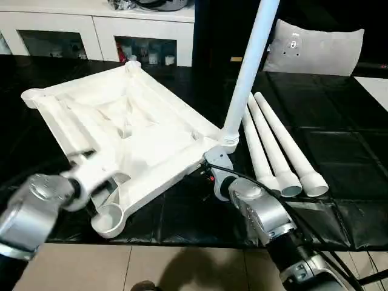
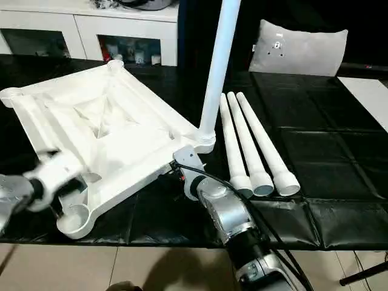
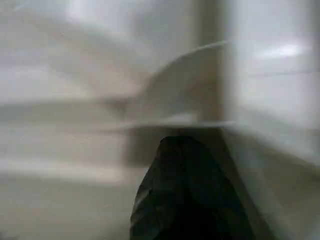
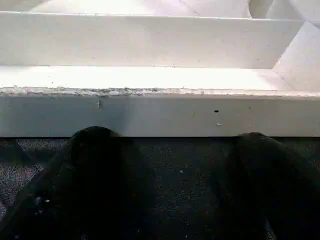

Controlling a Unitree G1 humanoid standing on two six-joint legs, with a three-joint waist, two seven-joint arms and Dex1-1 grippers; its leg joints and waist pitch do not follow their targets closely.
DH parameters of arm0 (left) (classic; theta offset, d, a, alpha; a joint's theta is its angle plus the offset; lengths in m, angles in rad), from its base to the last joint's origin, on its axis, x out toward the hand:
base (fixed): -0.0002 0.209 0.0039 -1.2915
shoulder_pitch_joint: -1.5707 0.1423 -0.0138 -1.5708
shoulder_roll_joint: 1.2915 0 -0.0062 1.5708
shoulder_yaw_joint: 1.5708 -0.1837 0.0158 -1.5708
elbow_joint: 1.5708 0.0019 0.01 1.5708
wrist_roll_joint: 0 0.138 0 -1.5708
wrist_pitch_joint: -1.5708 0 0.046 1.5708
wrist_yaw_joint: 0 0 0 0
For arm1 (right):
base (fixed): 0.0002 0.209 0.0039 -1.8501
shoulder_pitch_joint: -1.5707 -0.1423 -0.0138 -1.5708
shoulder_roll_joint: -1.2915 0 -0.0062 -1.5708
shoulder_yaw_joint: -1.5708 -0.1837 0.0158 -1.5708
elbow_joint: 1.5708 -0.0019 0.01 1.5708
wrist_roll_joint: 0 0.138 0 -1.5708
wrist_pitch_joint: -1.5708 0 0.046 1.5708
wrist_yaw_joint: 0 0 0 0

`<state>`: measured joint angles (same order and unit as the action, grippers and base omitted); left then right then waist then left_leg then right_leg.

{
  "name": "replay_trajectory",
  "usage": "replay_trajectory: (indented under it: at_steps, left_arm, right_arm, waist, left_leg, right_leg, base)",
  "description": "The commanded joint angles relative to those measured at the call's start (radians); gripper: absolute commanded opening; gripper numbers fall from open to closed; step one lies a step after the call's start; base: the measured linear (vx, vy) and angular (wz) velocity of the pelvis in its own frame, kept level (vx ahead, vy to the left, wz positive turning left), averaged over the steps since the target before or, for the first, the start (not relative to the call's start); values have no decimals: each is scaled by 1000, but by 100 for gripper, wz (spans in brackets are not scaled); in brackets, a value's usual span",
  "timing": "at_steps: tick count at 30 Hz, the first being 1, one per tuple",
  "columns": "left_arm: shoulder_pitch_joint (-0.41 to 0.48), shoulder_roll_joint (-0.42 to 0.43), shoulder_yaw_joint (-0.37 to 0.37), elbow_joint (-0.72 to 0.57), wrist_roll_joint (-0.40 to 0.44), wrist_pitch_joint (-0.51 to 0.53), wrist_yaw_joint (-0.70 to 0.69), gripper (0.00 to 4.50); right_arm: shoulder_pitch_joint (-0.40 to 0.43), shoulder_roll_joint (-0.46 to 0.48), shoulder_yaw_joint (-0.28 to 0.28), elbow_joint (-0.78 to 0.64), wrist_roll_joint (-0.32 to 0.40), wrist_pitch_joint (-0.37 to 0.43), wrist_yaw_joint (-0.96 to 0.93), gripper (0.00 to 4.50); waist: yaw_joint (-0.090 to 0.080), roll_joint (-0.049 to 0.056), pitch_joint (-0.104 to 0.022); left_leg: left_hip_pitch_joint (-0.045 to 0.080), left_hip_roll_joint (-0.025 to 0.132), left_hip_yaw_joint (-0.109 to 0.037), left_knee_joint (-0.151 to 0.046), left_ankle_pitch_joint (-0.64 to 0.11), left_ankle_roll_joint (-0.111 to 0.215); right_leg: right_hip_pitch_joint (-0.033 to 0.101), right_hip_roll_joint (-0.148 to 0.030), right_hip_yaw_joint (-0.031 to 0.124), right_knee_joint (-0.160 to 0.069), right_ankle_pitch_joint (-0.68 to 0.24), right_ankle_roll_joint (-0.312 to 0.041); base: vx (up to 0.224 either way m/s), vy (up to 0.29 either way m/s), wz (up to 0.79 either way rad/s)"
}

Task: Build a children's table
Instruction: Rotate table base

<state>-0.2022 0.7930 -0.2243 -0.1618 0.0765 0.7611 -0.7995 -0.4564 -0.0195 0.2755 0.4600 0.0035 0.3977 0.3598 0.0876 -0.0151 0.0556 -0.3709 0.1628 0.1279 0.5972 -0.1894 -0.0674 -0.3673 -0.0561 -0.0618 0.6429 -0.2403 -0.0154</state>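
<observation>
The children's table top (image 1: 130, 130) lies upside down on the black work table, ribbed underside up. One white leg (image 1: 248, 66) stands upright in its near right corner socket. Three more legs (image 1: 276, 145) lie side by side to the right. My left gripper (image 1: 85, 156) sits on the ribs near the top's near left corner and is shut. In the left wrist view its dark fingers (image 3: 185, 200) press close to a white rib. My right gripper (image 1: 203, 168) is open at the top's near edge, just below the standing leg. Its fingers (image 4: 100, 170) rest wide apart on the black cloth.
White cabinets (image 1: 97, 27) line the back wall. A pale grey cushion (image 1: 315, 48) stands at the back right, with a white sheet (image 1: 373, 88) at the far right. The work table's front edge (image 1: 182, 245) runs just below my arms, above a tiled floor.
</observation>
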Motion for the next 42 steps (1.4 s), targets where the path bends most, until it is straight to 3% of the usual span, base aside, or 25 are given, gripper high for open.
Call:
replay_trajectory:
  at_steps: [1,2,3,5,6,8,12,20,25,27,29,30,32,33,35,36,38,39,40,42]
  left_arm:
    - [11,0,-42,-16,-33,-8,-53,1]
    - [10,-1,-43,-18,-39,-2,-61,1]
    - [12,1,-49,-34,-66,-4,-100,1]
    - [14,8,-62,-60,-101,-21,-155,1]
    - [16,7,-63,-76,-124,-17,-181,1]
    - [16,2,-65,-91,-143,-27,-202,1]
    - [-10,-41,-60,-99,-171,-15,-204,1]
    - [-56,-133,-78,-80,-194,-32,-186,1]
    - [-120,-268,-71,46,-141,-68,-41,1]
    - [-171,-367,-41,175,-99,-112,96,1]
    - [-180,-383,-35,199,-93,-116,121,1]
    - [-208,-423,-23,274,-67,-172,203,1]
    - [-221,-447,-11,312,-60,-200,246,1]
    - [-225,-461,1,323,-63,-217,263,1]
    - [-224,-475,21,315,-72,-246,279,1]
    - [-204,-485,53,271,-98,-283,277,1]
    - [-204,-485,53,271,-98,-283,277,21]
    - [-167,-512,97,218,-138,-336,284,33]
    - [-167,-512,97,218,-138,-336,284,41]
    - [-96,-553,152,110,-185,-324,328,52]
  right_arm:
    - [-26,5,-17,26,-5,-18,-9,450]
    - [-30,7,-18,31,-4,-23,-9,450]
    - [-36,9,-19,37,-5,-27,-9,450]
    - [-46,11,-20,55,-7,-43,-8,450]
    - [-52,12,-16,66,-9,-58,1,450]
    - [-57,11,-11,74,-11,-72,11,450]
    - [-61,12,-5,76,-9,-86,29,450]
    - [-67,11,-14,95,-21,-111,23,450]
    - [-82,5,-61,72,-7,-159,-8,450]
    - [-94,-3,-91,27,9,-158,-5,450]
    - [-96,-7,-94,19,8,-162,-6,450]
    - [-96,-24,-100,-20,-16,-177,-39,450]
    - [-93,-34,-104,-43,-30,-189,-60,450]
    - [-86,-32,-118,-70,-25,-166,-74,450]
    - [-59,-30,-143,-147,-3,-112,-72,450]
    - [-11,-40,-154,-252,2,-83,-72,450]
    - [-11,-40,-154,-252,2,-83,-72,450]
    - [51,-46,-169,-366,29,-40,-73,450]
    - [51,-46,-169,-366,29,-40,-73,450]
    - [132,-58,-179,-490,45,-18,-80,450]
  waist:
    - [-3,26,-47]
    - [-3,26,-47]
    - [-2,26,-43]
    - [-1,28,-45]
    - [-6,26,-47]
    - [-9,29,-48]
    - [-14,25,-54]
    - [-21,24,-56]
    - [-21,21,-61]
    - [-22,16,-61]
    - [-19,15,-61]
    - [-19,12,-61]
    - [-17,12,-62]
    - [-18,12,-62]
    - [-16,12,-64]
    - [-12,12,-63]
    - [-9,11,-65]
    - [-7,9,-61]
    - [-7,9,-61]
    - [3,8,-62]
  left_leg:
    - [16,59,-12,-94,-303,-61]
    - [16,59,-12,-94,-303,-61]
    - [17,61,-13,-96,-330,-64]
    - [18,62,-14,-97,-332,-67]
    - [13,61,-15,-98,-319,-69]
    - [15,61,-13,-97,-314,-71]
    - [9,58,-4,-90,-220,-51]
    - [9,57,3,-85,-181,-37]
    - [7,54,8,-77,-118,-23]
    - [7,54,9,-75,-129,-14]
    - [7,55,8,-75,-131,-7]
    - [2,54,6,-76,-125,-2]
    - [7,55,8,-71,-120,1]
    - [2,55,7,-73,-104,5]
    - [7,58,7,-71,-97,13]
    - [6,60,7,-72,-86,18]
    - [7,60,7,-71,-77,22]
    - [7,59,8,-73,-93,23]
    - [7,59,8,-73,-93,23]
    - [6,68,7,-74,-92,24]
  right_leg:
    - [23,-94,62,-83,-148,-206]
    - [23,-94,62,-83,-148,-206]
    - [19,-97,66,-90,-223,-193]
    - [17,-96,66,-89,-226,-190]
    - [20,-93,65,-83,-198,-192]
    - [18,-90,65,-83,-176,-196]
    - [29,-87,66,-73,-44,-213]
    - [30,-84,69,-73,-22,-218]
    - [35,-82,69,-67,74,-227]
    - [40,-82,70,-71,63,-224]
    - [40,-83,70,-73,52,-217]
    - [42,-84,69,-73,41,-206]
    - [38,-83,70,-76,47,-200]
    - [41,-85,70,-72,63,-202]
    - [38,-84,69,-70,83,-204]
    - [38,-83,69,-69,100,-198]
    - [37,-82,68,-67,121,-198]
    - [37,-82,69,-73,96,-198]
    - [37,-82,69,-73,96,-198]
    - [39,-87,69,-68,109,-196]
  base:
    - [0,0,0]
    - [0,0,0]
    - [0,0,0]
    - [0,0,0]
    - [0,0,0]
    - [0,0,0]
    - [0,0,0]
    - [0,0,0]
    - [0,0,0]
    - [0,0,0]
    - [0,0,0]
    - [0,0,0]
    - [0,0,0]
    - [0,0,0]
    - [0,0,0]
    - [0,0,0]
    - [0,0,0]
    - [0,0,0]
    - [0,0,0]
    - [0,0,0]
